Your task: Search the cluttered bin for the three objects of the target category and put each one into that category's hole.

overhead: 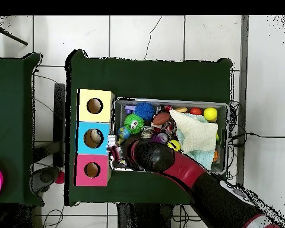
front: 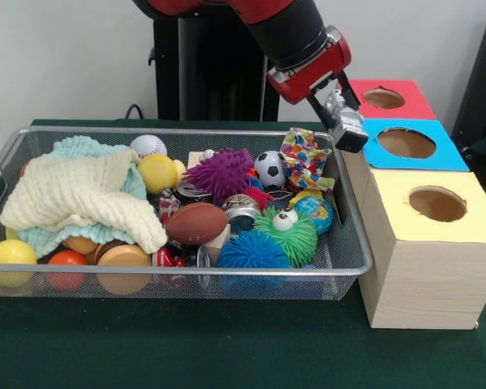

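Note:
A wire mesh bin (front: 105, 130) holds a jumble of toys: a purple spiky ball (front: 220, 172), a soccer ball (front: 269, 167), a brown football (front: 196, 222), a green spiky ball with eyes (front: 287, 233), a blue spiky ball (front: 251, 251), a globe ball (front: 316, 212), a baseball (front: 148, 146) and small cans (front: 191, 192). My gripper (front: 350, 134) hangs over the bin's right end, beside the blue box (front: 441, 156). From overhead the gripper (overhead: 113, 149) sits between the bin (overhead: 168, 100) and the blue box (overhead: 85, 127). A pale shape shows inside the blue box's hole (overhead: 94, 138).
A cream and mint cloth (front: 81, 194) covers the bin's left half, with yellow and orange balls under its edge. A red box (front: 413, 104), the blue box and a yellow box (front: 421, 259) stand in a row right of the bin, each with a round hole. A patterned wrapper (front: 304, 156) lies below the gripper.

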